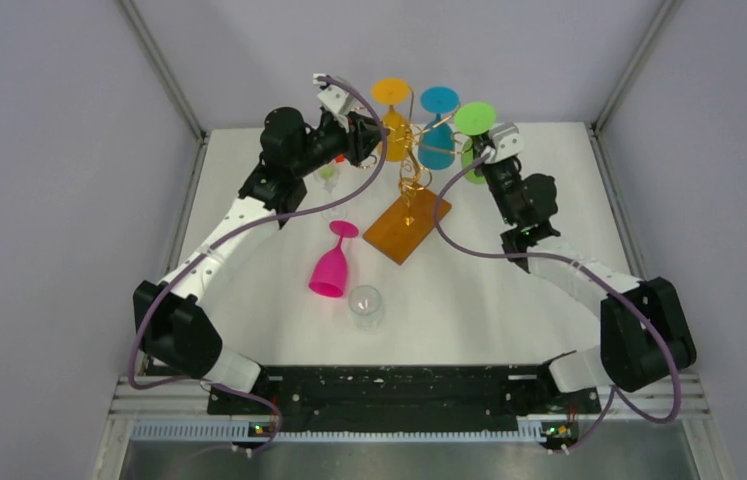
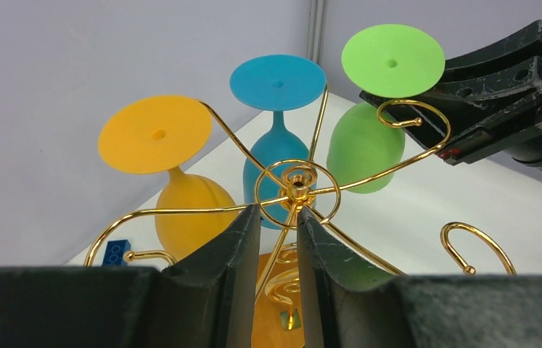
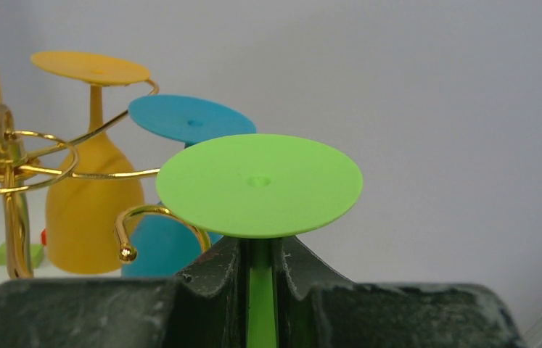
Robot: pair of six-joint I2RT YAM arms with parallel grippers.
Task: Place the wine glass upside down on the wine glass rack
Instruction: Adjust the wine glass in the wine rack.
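Observation:
The green wine glass (image 1: 474, 120) hangs upside down, its foot (image 3: 259, 183) up, at the right of the wine glass rack (image 1: 409, 185). My right gripper (image 3: 259, 243) is shut on its stem (image 3: 260, 297). A curled gold arm (image 2: 413, 109) lies just under the foot, beside the stem. The rack's wooden base (image 1: 407, 224) rests mid-table. An orange glass (image 2: 155, 134) and a blue glass (image 2: 277, 82) hang upside down on other arms. My left gripper (image 2: 278, 210) is part shut at the left side of the rack, short of the central post (image 2: 282, 254).
A pink glass (image 1: 330, 262) and a clear glass (image 1: 366, 305) sit on the table in front of the rack. Another clear glass (image 1: 329, 185) stands under the left arm. A blue brick (image 2: 117, 251) lies behind the rack. Grey walls close in the back.

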